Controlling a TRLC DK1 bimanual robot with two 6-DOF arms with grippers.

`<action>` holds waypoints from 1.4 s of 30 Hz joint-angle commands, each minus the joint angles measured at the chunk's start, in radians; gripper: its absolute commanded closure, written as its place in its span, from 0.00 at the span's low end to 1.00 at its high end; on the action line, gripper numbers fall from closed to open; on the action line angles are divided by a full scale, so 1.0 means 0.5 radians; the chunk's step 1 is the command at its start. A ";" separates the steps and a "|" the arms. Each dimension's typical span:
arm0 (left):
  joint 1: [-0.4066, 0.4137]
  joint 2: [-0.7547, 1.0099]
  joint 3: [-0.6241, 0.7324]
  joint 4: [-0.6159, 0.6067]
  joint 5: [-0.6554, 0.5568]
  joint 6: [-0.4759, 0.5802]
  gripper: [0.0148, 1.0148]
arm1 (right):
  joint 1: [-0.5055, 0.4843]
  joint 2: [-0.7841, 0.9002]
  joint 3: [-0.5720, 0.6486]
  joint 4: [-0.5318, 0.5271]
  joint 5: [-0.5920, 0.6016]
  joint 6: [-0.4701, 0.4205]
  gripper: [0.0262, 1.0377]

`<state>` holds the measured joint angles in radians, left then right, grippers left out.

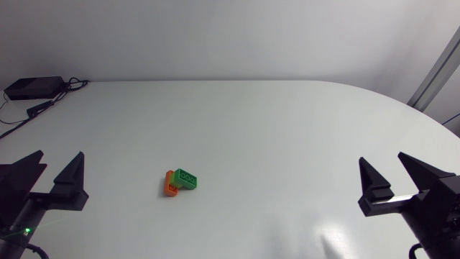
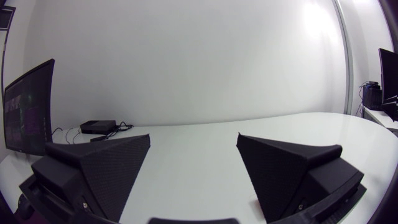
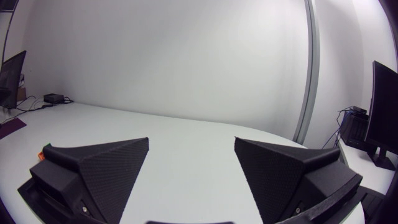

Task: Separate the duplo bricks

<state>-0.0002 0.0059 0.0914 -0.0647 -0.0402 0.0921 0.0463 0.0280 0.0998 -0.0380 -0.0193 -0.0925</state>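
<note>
Two duplo bricks joined on the white table [image 1: 287,129], about 7 o'clock from table centre in the head view, nearer the left arm. Green duplo brick [image 1: 187,178] sits on the far end of the orange duplo brick [image 1: 169,187], touching and overlapping it. Green long axis runs roughly 10-to-4 o'clock, hollow underside facing up toward the camera. Orange long axis is closer to 12-to-6, with its near end sticking out past the green at 6 o'clock. Any print on the bricks is too small to read. Left gripper [image 1: 57,157] is at the 8 o'clock table edge, jaws spread wide, nothing between them, well apart from the bricks. The left wrist view shows the same: left gripper [image 2: 193,138] gaping over bare table. Right gripper [image 1: 383,160] is at the 4 o'clock edge, also wide open and holding nothing. In the right wrist view a sliver of the orange brick [image 3: 42,151] shows just past one finger [image 3: 99,168]. Small black box [image 1: 32,88] with cables sits at the 10 o'clock corner.
</note>
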 commanded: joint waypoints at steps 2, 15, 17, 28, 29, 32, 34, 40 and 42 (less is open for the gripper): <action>-0.021 0.037 0.100 -0.015 -0.002 0.009 0.06 | 0.051 0.235 0.230 -0.022 0.011 0.056 0.05; -0.043 0.534 0.449 -0.122 -0.002 -0.009 0.06 | 0.328 0.981 0.678 -0.090 0.085 0.234 0.05; -0.058 0.645 0.514 -0.128 0.001 -0.034 0.06 | 0.340 1.079 0.724 -0.090 0.085 0.237 0.05; -0.205 1.442 0.916 -0.303 0.084 -0.190 0.08 | 0.407 1.512 0.908 -0.108 -0.044 0.231 0.05; -0.211 1.513 0.955 -0.328 0.114 -0.209 0.08 | 0.414 1.548 0.923 -0.111 -0.050 0.231 0.05; -0.208 1.746 1.094 -0.426 0.200 -0.227 0.08 | 0.456 1.668 0.963 -0.111 -0.087 0.240 0.05; -0.196 1.890 1.179 -0.490 0.274 -0.227 0.08 | 0.512 1.779 1.003 -0.142 -0.096 0.240 0.05; -0.138 2.191 1.268 -0.512 0.522 -0.227 0.08 | 0.530 2.190 1.239 -0.415 -0.284 0.243 0.05; -0.138 2.246 1.265 -0.493 0.578 -0.200 0.08 | 0.530 2.325 1.325 -0.504 -0.363 0.240 0.05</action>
<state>-0.0750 1.0924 0.6941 -0.3103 0.2256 0.0029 0.3023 1.1286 0.7139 -0.2558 -0.1772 0.0044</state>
